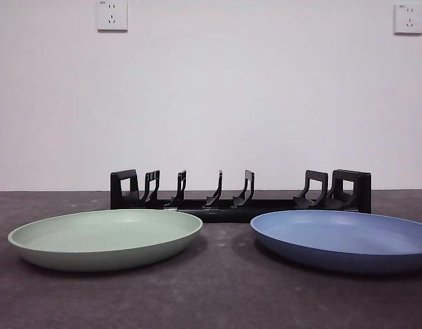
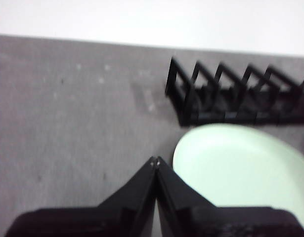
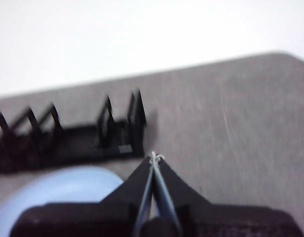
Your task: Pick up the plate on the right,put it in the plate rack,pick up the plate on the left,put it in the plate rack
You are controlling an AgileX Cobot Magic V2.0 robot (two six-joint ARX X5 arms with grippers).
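A pale green plate point(image 1: 105, 237) lies flat on the left of the dark table and a blue plate point(image 1: 344, 239) lies flat on the right. Behind them stands the black plate rack point(image 1: 239, 192), its prongs holding nothing. My left gripper point(image 2: 155, 161) is shut and hangs above the table beside the green plate point(image 2: 240, 168), with the rack's end point(image 2: 231, 96) beyond it. Also shut, my right gripper point(image 3: 155, 157) hovers high next to the blue plate point(image 3: 58, 195), near the rack's other end point(image 3: 112, 131). Neither gripper shows in the front view.
The grey table point(image 1: 217, 295) runs back to a white wall point(image 1: 217, 89) carrying two sockets point(image 1: 112, 15). Bare table lies outward of each plate point(image 2: 67, 128), point(image 3: 240, 128).
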